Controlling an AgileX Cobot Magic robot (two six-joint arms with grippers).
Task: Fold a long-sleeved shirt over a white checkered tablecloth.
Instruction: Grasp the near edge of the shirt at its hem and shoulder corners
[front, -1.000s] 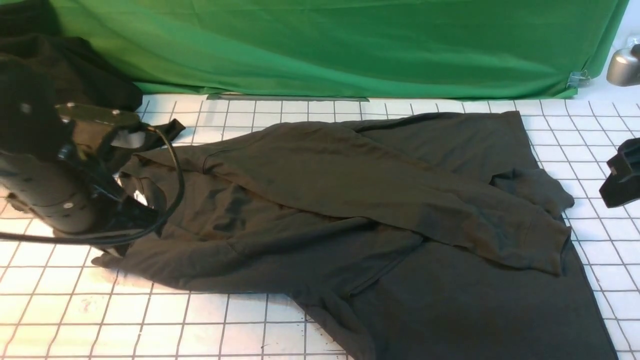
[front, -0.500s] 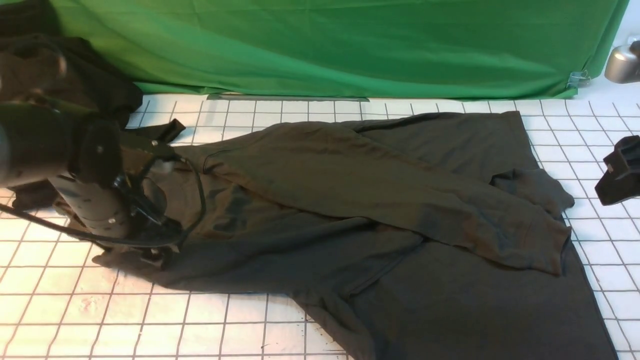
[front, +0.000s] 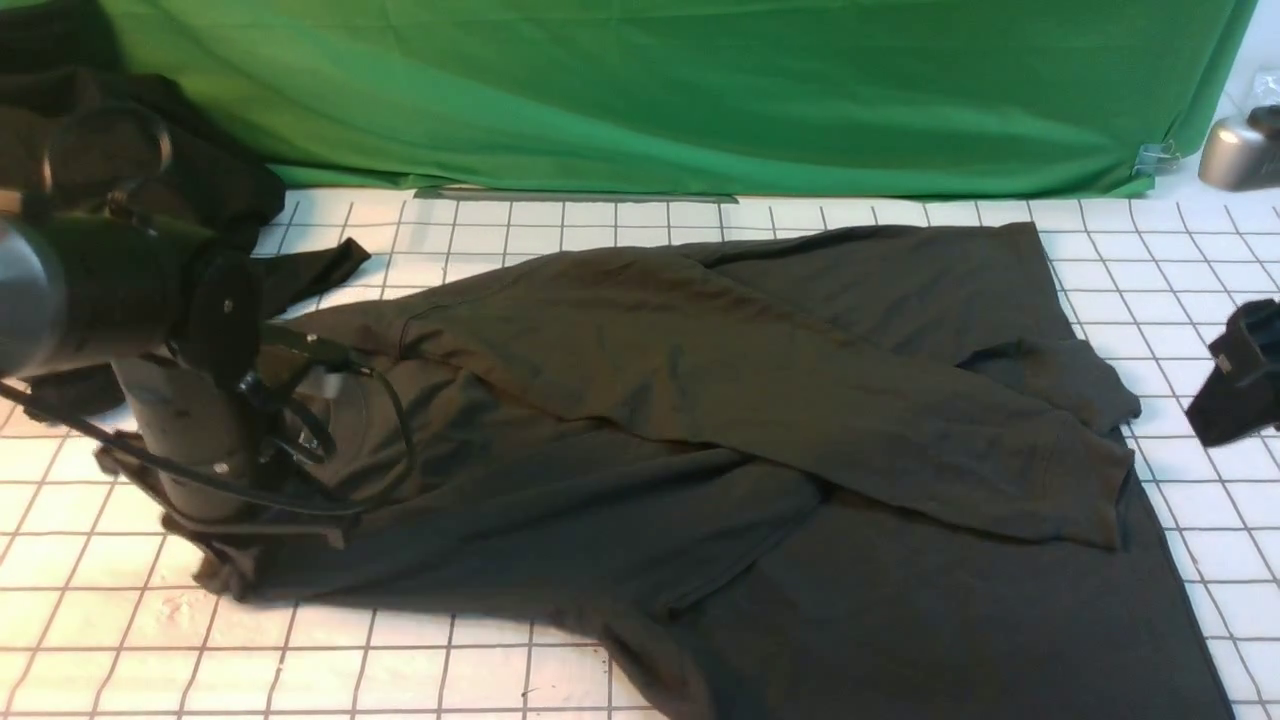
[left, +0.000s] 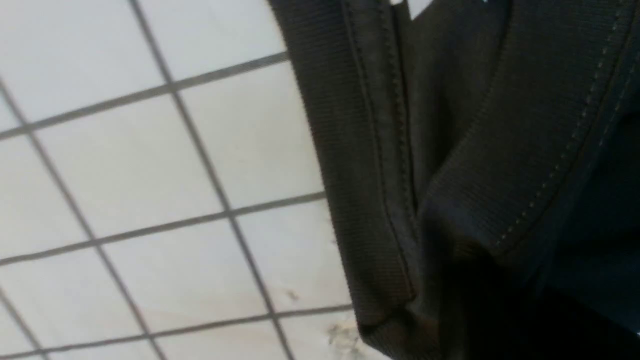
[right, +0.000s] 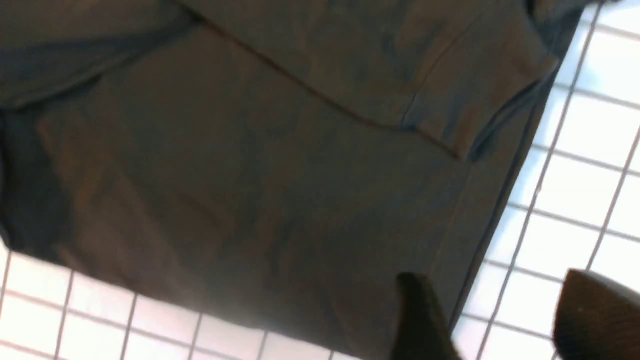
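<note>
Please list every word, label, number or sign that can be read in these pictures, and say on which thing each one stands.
No text can be read in any view.
neck label of the long-sleeved shirt: only a white corner shows, no letters.
Shirt cloth: no legible print.
white checkered tablecloth: grid lines and ink specks only, no writing.

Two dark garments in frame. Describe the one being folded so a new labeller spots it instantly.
Start at the wide white checkered tablecloth below the green backdrop cloth. Spread across its middle and right lies the large dark brown-black long-sleeved shirt, one sleeve laid diagonally over its body. Unlike the shapeless black cloth heap at the far-left back corner, it lies flat with visible cuffs.
</note>
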